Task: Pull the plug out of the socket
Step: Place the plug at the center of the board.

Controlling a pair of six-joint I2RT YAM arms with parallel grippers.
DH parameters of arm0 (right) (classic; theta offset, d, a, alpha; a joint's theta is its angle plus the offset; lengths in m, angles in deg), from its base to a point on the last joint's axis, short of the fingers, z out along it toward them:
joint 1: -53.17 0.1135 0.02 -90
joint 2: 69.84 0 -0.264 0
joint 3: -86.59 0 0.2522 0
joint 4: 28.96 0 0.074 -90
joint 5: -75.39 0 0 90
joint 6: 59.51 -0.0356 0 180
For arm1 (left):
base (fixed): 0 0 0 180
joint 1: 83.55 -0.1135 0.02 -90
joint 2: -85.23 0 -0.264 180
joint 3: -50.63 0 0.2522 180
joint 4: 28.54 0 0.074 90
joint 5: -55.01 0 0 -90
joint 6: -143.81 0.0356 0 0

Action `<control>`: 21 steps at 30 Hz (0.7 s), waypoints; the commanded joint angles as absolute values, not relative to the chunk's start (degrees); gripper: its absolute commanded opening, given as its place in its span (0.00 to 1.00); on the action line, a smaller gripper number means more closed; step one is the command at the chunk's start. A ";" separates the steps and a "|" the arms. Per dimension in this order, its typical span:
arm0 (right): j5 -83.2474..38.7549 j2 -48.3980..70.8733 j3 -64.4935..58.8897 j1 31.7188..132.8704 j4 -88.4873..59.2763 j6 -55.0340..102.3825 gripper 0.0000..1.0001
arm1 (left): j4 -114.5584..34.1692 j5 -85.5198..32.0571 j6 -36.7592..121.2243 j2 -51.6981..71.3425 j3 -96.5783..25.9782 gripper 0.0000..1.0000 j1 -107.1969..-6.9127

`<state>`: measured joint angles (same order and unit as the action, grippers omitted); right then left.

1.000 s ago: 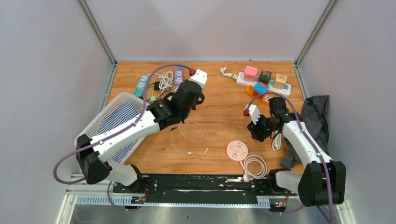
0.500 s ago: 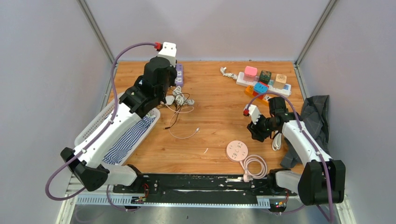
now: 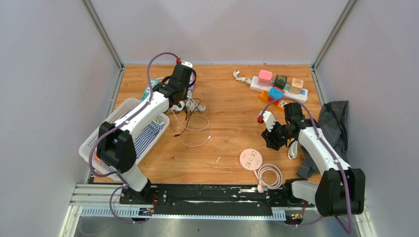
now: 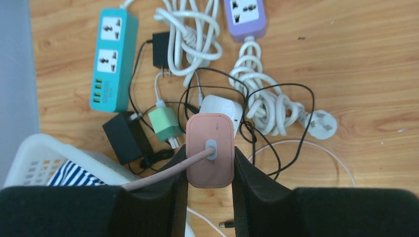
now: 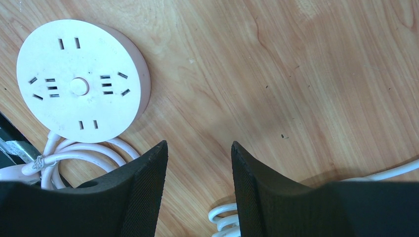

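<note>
Where my left fingers (image 4: 179, 187) close, they clamp the plug (image 4: 210, 168) by its two long sides: one salmon-pink block with rounded corners, a flat face, a small grey collar at its middle and a matching pink cord running off toward the lower left. My left gripper (image 4: 210, 153) holds it over the cord tangle at the table's far left, just beside the white basket (image 4: 34, 153). Below lie two power strips, one teal strip (image 4: 112, 59) and one purple strip (image 4: 244, 17), two black chargers (image 4: 126, 140), one green plug (image 4: 163, 123) and one white charger (image 4: 222, 108). My right gripper (image 5: 197, 148) stands open on nothing, over bare wood near the one round pink socket (image 5: 81, 81), well apart from the plug
</note>
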<state>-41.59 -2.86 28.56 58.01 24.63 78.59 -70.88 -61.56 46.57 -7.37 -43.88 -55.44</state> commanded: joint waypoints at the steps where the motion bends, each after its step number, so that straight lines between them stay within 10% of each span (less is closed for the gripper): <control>1: -41.94 -2.54 29.59 57.30 25.05 79.53 0.52 | -73.75 -57.81 44.94 -10.48 -45.33 0.06 -57.49; 6: -41.94 -2.51 29.68 57.22 25.05 79.53 0.52 | -74.57 -58.15 45.29 -11.51 -45.67 0.25 -58.18; 11: -41.89 -2.42 29.68 57.17 25.00 79.53 0.52 | -74.71 -57.38 45.64 -12.10 -45.58 0.81 -58.77; 21: -42.33 -2.61 29.77 56.91 25.13 79.62 0.52 | -74.53 -48.39 44.32 -9.13 -45.22 0.90 -58.77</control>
<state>-41.59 -2.75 28.89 57.88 24.63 78.59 -74.13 -55.88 45.01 -11.76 -44.03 -58.36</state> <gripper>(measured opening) 0.525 0.898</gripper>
